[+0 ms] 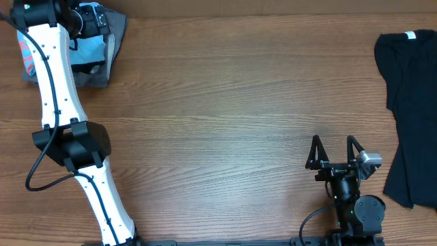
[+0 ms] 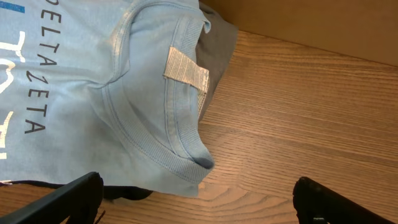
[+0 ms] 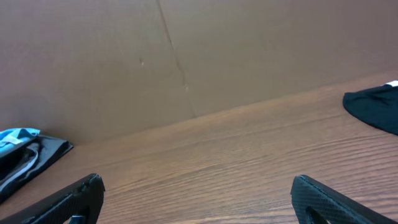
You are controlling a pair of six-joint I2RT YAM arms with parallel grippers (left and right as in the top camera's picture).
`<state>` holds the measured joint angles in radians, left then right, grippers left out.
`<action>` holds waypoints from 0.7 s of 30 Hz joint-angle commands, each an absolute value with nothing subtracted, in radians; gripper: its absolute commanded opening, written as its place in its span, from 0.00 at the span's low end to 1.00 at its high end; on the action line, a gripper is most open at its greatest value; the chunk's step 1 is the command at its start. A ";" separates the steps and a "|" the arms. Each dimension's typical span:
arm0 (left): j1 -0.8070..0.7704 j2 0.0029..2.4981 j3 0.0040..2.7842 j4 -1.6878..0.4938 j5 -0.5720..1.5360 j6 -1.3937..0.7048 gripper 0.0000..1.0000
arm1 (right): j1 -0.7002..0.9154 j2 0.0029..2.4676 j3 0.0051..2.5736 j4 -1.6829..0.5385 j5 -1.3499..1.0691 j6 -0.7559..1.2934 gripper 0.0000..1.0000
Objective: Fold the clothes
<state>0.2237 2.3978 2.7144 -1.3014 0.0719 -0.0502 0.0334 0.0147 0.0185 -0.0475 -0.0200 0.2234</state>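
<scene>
- The bench [image 1: 225, 123] is seen from above as plain wood grain, with clothes dumped at two spots well apart from each other.
- The light blue T-shirt [image 2: 93, 112] is found in the far left corner, lying on top of a small pile. Dark printed lettering ending in "ZETA" can be read on it, plus some white lettering cut off at the frame edge.
- Its ribbed collar is turned toward the left wrist camera, and a white woven label [image 2: 185, 70] is sewn inside the neck.
- A grey shirt [image 2: 217, 50] is tucked underneath and sticks out past the collar. A strip of black cloth [image 2: 124, 193] is also spotted under the blue shirt's near edge.
- The left arm [image 1: 54, 75] is stretched out over that pile. The left end effector [image 2: 202, 199] is poised over the collar area with its fingers [image 2: 68, 199] spread wide, and nothing is pinched.
- The right end effector [image 1: 334, 142] is parked near the front of the bench on the right side, jaws spread wide, with only bare wood seen between them.
- A black T-shirt [image 1: 413, 102] is laid out at the far right edge, partly cut off by the frame, with a small white tag [image 1: 410, 35] near its top. It's close to the right end effector.
- A brown cardboard-looking wall [image 3: 186, 56] is seen behind the bench.
</scene>
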 commanded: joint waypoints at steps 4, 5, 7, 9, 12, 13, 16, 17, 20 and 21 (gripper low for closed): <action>0.222 2.366 2.731 -1.298 0.078 -0.060 1.00 | 0.030 0.003 0.008 -0.083 -0.020 0.196 1.00; 0.222 2.366 2.731 -1.298 0.078 -0.060 1.00 | 0.030 0.003 0.008 -0.083 -0.021 0.176 1.00; 0.222 2.366 2.731 -1.298 0.078 -0.060 1.00 | 0.030 0.003 0.008 -0.083 -0.021 0.171 1.00; 0.222 2.366 2.731 -1.298 0.078 -0.060 1.00 | 0.030 0.003 0.008 -0.083 -0.021 0.171 1.00; 0.222 2.366 2.731 -1.298 0.078 -0.060 1.00 | 0.030 0.003 0.008 -0.083 -0.021 0.171 1.00; 0.222 2.366 2.731 -1.298 0.078 -0.060 1.00 | 0.030 0.003 0.008 -0.083 -0.021 0.171 1.00; 0.222 2.366 2.731 -1.298 0.078 -0.060 1.00 | 0.030 0.003 0.008 -0.083 -0.021 0.171 1.00; 0.222 2.366 2.731 -1.298 0.078 -0.060 1.00 | 0.030 0.003 0.008 -0.083 -0.021 0.171 1.00; 0.222 2.366 2.731 -1.298 0.078 -0.060 1.00 | 0.030 0.003 0.008 -0.083 -0.021 0.171 1.00; 0.222 2.366 2.731 -1.298 0.078 -0.060 1.00 | 0.030 0.003 0.008 -0.083 -0.021 0.171 1.00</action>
